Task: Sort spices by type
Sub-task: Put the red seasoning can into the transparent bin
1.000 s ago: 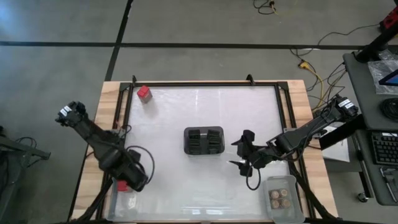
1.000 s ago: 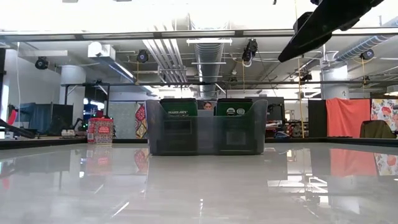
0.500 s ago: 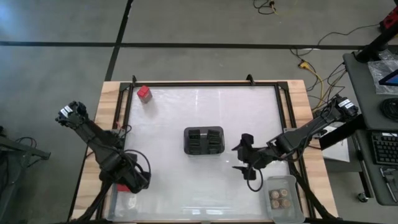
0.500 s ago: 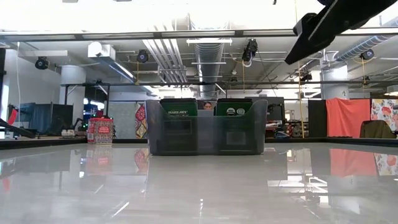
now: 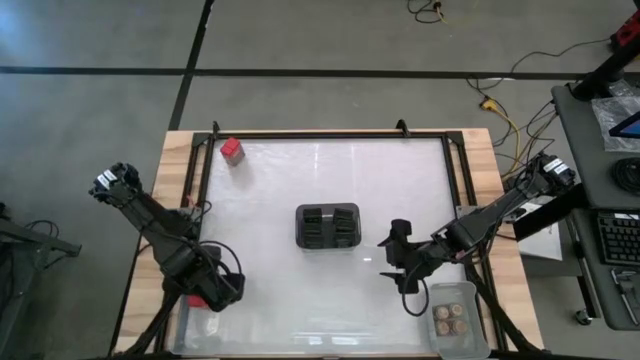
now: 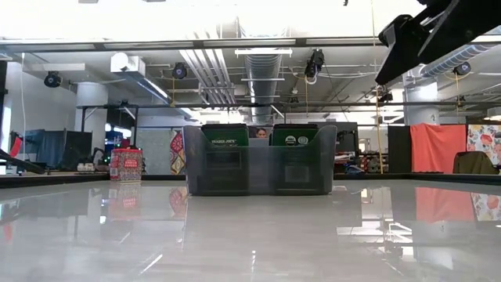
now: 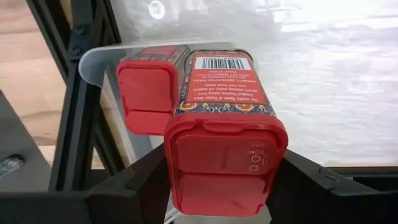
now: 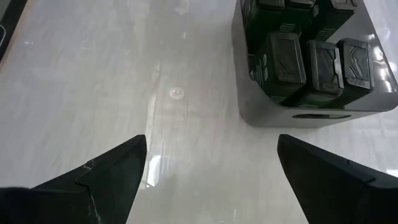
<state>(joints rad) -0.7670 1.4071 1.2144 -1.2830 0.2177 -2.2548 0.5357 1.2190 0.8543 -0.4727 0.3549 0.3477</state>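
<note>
My left gripper [image 5: 207, 294] is at the table's near left corner, shut on a red spice box [image 7: 221, 118], over the clear bin [image 5: 200, 322]. A second red box [image 7: 149, 87] lies inside that bin [image 7: 93, 59], beside the held one. A third red box [image 5: 232, 150] stands upright at the far left corner, also seen in the low view [image 6: 126, 164]. Round tan-topped jars [image 5: 451, 319] sit in the clear bin [image 5: 452, 292] at the near right. My right gripper [image 5: 400, 263] hangs open just right of the dark slotted holder [image 5: 328, 226]. My left gripper pinches the red box at its lid end [image 7: 225, 163], one finger [image 7: 144, 182] on each side of the lid. The fingers lie along the box, whose label end points away from the wrist, over the bin. Whether the box rests on anything, I cannot tell.
The dark holder [image 8: 311, 59] stands mid-table with dark packets in its slots; in the low view [image 6: 261, 160] it sits square ahead. A black frame [image 5: 330, 134] rims the white table top. The right arm [image 6: 438, 31] crosses the low view's upper right corner.
My right gripper has drawn back from beside the holder toward the table's near edge and the jar bin, staying open; in the low view its arm has slid rightward. The left gripper has kept its hold over the left bin with hardly any shift.
</note>
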